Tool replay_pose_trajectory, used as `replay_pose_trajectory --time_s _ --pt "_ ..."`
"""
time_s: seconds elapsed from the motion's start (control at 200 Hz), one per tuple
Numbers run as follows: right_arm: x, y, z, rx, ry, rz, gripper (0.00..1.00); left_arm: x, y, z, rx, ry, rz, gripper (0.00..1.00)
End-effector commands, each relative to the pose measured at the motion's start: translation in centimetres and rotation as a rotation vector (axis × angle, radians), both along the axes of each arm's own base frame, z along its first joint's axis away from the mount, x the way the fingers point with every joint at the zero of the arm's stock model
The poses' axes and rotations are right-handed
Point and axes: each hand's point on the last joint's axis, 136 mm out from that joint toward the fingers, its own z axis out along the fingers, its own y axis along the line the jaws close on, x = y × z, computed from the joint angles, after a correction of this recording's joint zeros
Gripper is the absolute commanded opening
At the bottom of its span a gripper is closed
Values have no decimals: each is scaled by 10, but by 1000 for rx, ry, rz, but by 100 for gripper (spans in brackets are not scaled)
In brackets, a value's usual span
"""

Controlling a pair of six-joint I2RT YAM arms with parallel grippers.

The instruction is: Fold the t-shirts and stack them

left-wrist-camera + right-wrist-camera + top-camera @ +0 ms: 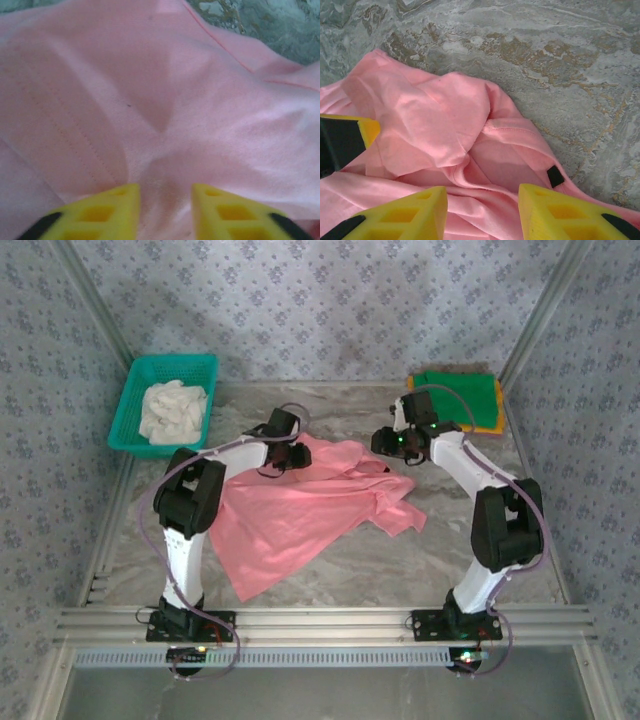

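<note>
Far L, back corner of the tabletop [400,565]: teal basket [124,410] w/ a crumpled white cloth [173,412] inside. Just R of it the L arm reaches fwd & inward, L gripper [289,458] down on the back-L part of the pink shirt [300,510]. L wrist cam: both yellow fingers [107,212] sit in pink cloth, creases run in toward the gap & a soft ridge of cloth is bunched betw. them. Fingers are fairly close together, but can't tell if the cloth is really clamped or just pushed up. Pink shirt lies unfolded & rumpled across the mid tabletop, running diag. from near-L up toward the back, w/ one part flopped over to the R in loose folds. Seam stitching shows in the L wrist view. R of centre, the R gripper [393,445] hangs at the shirt's back-R edge. R wrist cam: its fingers [560,215] stand spread w/ an open gap, released, pink cloth lying below them. A hemmed edge & a small black tag [555,176] show on that cloth, w/ bare marbled tabletop beyond. Far R, back corner: green shirt [462,398] folded flat on top of the orange shirt [413,384], whose edges peek out around it. That stack is apart from the pink shirt & just behind the R gripper.
</note>
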Motion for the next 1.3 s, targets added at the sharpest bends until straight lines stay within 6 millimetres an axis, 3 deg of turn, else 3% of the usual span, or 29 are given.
replay_pose_trajectory --time_s 0.0,0.09,0.335,0.445,0.455,0.51,0.575,0.645,0.839,0.914,0.934,1.029,1.189,1.294 --pt "-6 -7 6 21 16 -33 44 8 -6 14 -5 -34 -2 15" --pt "-7 -11 6 21 17 -47 45 9 -8 27 -9 -50 -2 0" --pt "-8 -14 0 29 26 -64 46 24 -17 63 -47 -112 -2 0" --pt "-10 -14 1 35 27 -61 46 22 -13 68 -28 -101 15 0" --pt "-10 -13 1 36 27 -60 46 21 -12 67 -24 -100 19 0" --pt "-12 -14 2 35 26 -59 46 14 -3 63 -8 -91 51 29" --pt "-13 -16 0 34 24 -62 46 6 7 58 5 -89 86 38" --pt "-14 -17 -3 38 28 -63 46 -2 16 50 32 -72 118 55" --pt "-10 -2 -3 88 3 -2 48 -12 16 22 93 11 109 59" --pt "-10 12 8 112 -40 66 50 -13 12 18 97 10 99 59" --pt "-18 14 -2 110 -24 81 50 -12 11 17 102 8 98 59" --pt "-21 23 7 116 -80 123 54 -11 5 10 111 13 85 57" --pt "-24 26 17 117 -117 149 58 -8 -3 -2 107 31 78 57" --pt "-26 25 18 109 -124 160 59 -6 -4 -7 104 32 79 46"
